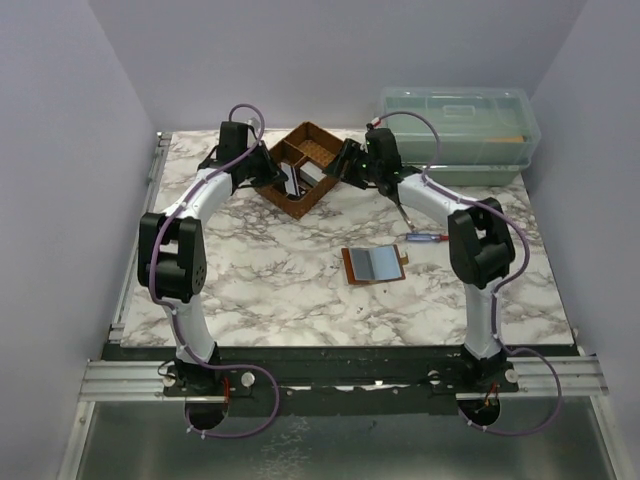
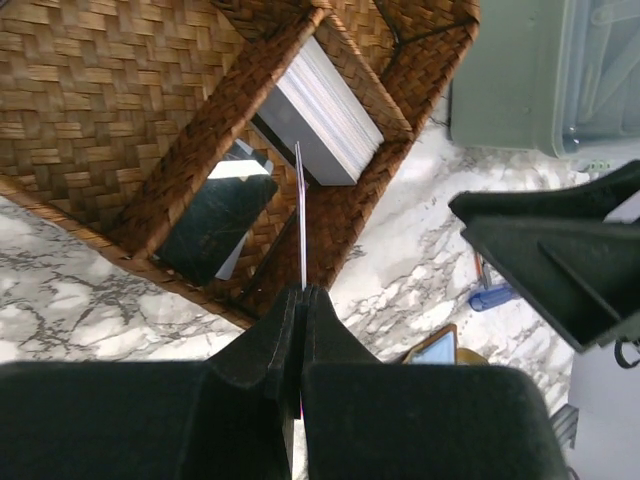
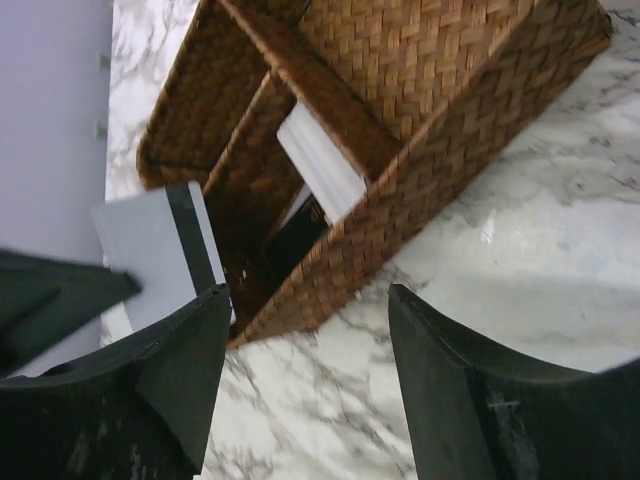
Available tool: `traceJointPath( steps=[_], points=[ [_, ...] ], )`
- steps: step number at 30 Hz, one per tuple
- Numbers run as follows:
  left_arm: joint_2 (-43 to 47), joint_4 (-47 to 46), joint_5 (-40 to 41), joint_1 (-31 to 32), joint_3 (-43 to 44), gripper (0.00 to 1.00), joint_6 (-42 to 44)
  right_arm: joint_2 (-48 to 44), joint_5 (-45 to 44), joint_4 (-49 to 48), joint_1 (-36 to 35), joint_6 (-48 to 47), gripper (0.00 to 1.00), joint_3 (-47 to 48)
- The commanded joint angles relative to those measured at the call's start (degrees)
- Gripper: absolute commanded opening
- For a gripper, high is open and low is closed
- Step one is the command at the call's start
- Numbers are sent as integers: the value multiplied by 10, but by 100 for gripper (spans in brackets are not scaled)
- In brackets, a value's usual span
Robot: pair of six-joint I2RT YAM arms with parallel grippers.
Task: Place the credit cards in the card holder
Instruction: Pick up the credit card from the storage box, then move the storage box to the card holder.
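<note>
My left gripper [image 2: 302, 292] is shut on a thin credit card [image 2: 301, 210], seen edge-on and held upright over the brown woven basket [image 2: 120, 90]. From the right wrist view the same card [image 3: 150, 250] is pale grey with a dark stripe. A white stack of cards [image 2: 325, 115] stands in one basket compartment, and a dark card [image 2: 215, 225] lies beside it in the same compartment. My right gripper [image 3: 305, 295] is open and holds nothing, just off the basket's right side. The card holder [image 1: 372, 264] lies open on the marble with a pale card on it.
A blue and red stick-like tool [image 1: 425, 238] lies right of the card holder. A clear lidded plastic box [image 1: 460, 125] stands at the back right. The two grippers [image 1: 283, 180] [image 1: 340, 165] are close together over the basket [image 1: 300, 150].
</note>
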State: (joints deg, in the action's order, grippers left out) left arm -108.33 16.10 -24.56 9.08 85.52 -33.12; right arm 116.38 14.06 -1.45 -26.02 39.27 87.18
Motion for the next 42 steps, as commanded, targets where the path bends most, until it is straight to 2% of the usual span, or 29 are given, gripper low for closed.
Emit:
traceJointPath(
  steps=[1,5,9,14,18,23,29,32,35,39,42],
  points=[
    [18,16,40,-2,8,0,17,80,-112,75,-22,73,68,108],
    [29,36,55,-1,3,0,22,146,-164,143,-41,79,68,195],
    [55,47,75,1,1,0,26,181,-213,184,-63,81,65,234],
    [83,67,100,10,-1,0,33,215,-261,257,-96,62,50,293],
    [100,75,109,19,-10,0,38,201,-293,278,-117,49,34,285],
    [113,92,101,23,-21,0,48,163,-274,282,-120,49,17,240],
    [123,108,46,24,-39,0,46,112,-250,297,-130,49,7,186],
    [129,108,1,25,-53,0,47,80,-244,278,-138,41,8,138],
    [127,108,-47,24,-59,0,53,58,-233,267,-138,16,15,109],
    [126,109,-94,24,-62,0,59,23,-213,261,-138,-57,40,96],
    [130,111,-105,24,-64,0,67,-25,-196,220,-137,-103,57,59]
  ],
)
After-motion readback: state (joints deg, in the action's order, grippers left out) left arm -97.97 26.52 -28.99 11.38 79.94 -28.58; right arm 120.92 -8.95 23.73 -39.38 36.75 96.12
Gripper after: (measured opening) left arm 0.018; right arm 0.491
